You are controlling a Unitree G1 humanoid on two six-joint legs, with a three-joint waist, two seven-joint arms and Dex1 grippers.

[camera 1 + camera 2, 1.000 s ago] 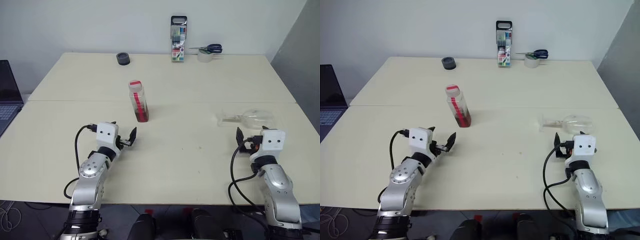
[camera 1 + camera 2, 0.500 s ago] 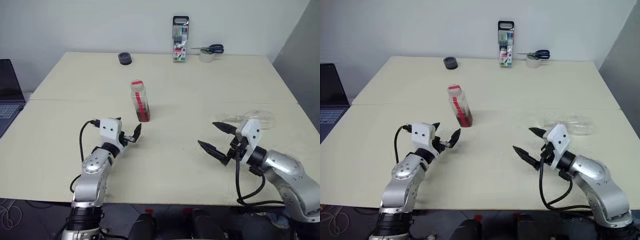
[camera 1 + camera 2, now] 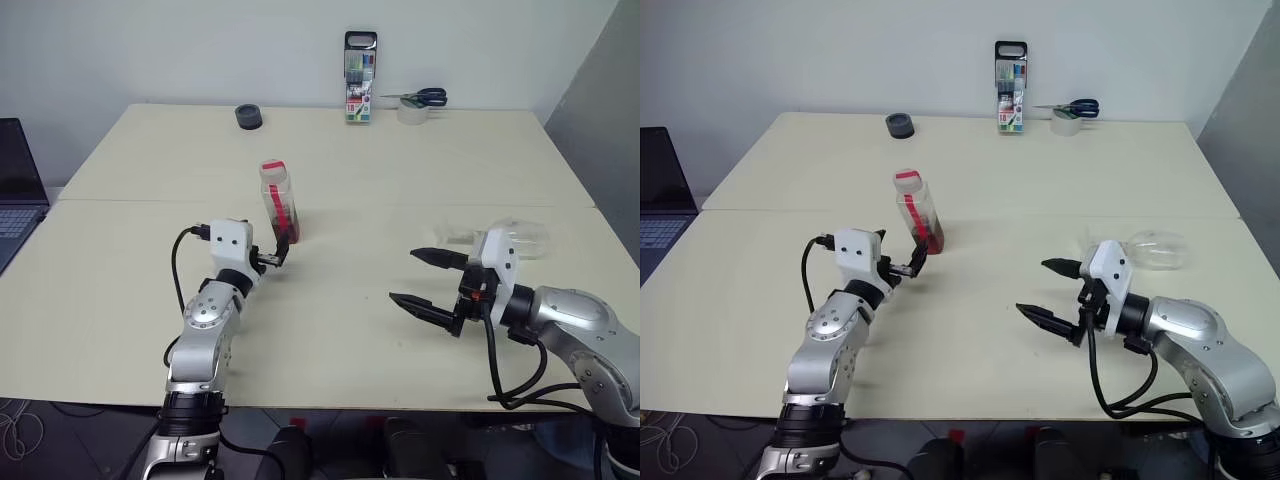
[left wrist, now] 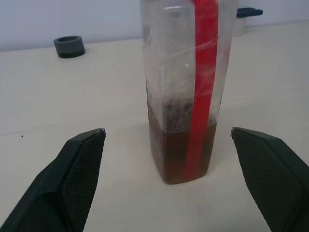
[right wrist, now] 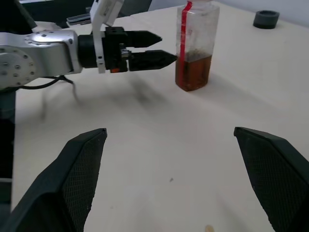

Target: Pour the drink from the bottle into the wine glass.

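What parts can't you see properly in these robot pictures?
- The wine glass: in the eye views the right gripper and its wrist cover part of it.
- The bottle: its cap is cut off at the left wrist view's edge.
- The marker pack: its print is too small to read.

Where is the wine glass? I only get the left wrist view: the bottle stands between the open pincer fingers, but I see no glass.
Observer: The wine glass lies on its side on the table, on the robot's right, just beyond the right pincer.
Operator: Is that right pincer holding anything?
Observer: No, it is open and empty, pointing across toward the bottle.
Operator: My view cuts off the bottle's top. Is it capped?
Observer: Yes, the red-and-white cap is on.
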